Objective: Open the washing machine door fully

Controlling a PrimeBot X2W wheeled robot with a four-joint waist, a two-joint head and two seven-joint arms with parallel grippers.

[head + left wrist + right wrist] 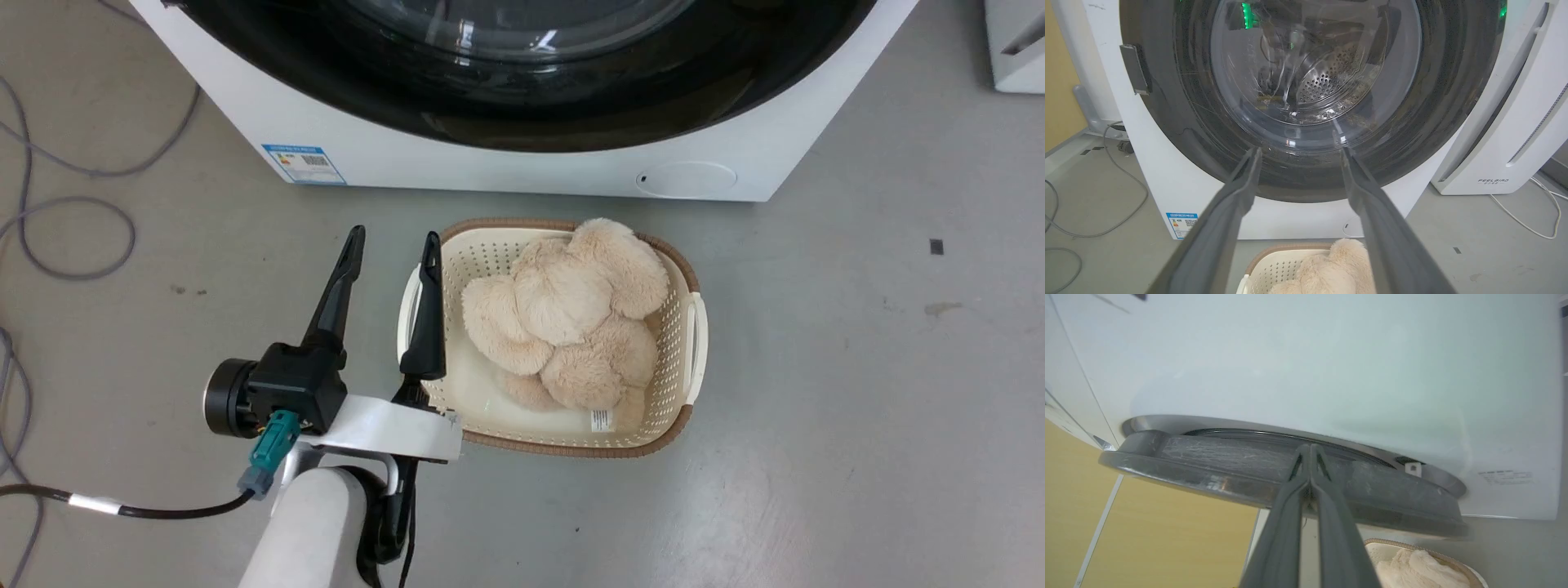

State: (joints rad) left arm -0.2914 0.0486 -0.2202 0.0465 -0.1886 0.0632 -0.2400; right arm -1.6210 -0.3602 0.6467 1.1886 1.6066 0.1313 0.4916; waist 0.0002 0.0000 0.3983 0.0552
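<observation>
Largely, the washing machine door [522, 122] is cropped.

Door [522, 122]: cut off by the top edge in the head view; just its lower curve is seen.
Sticker [304, 163]: the print is too small to be read.
Basket [522, 222]: the left rim is partly hidden by a finger of the left gripper [393, 237].
Soft toy [571, 310]: what kind cannot be told.
Right gripper [1310, 447]: whether the door is touched cannot be told.
</observation>
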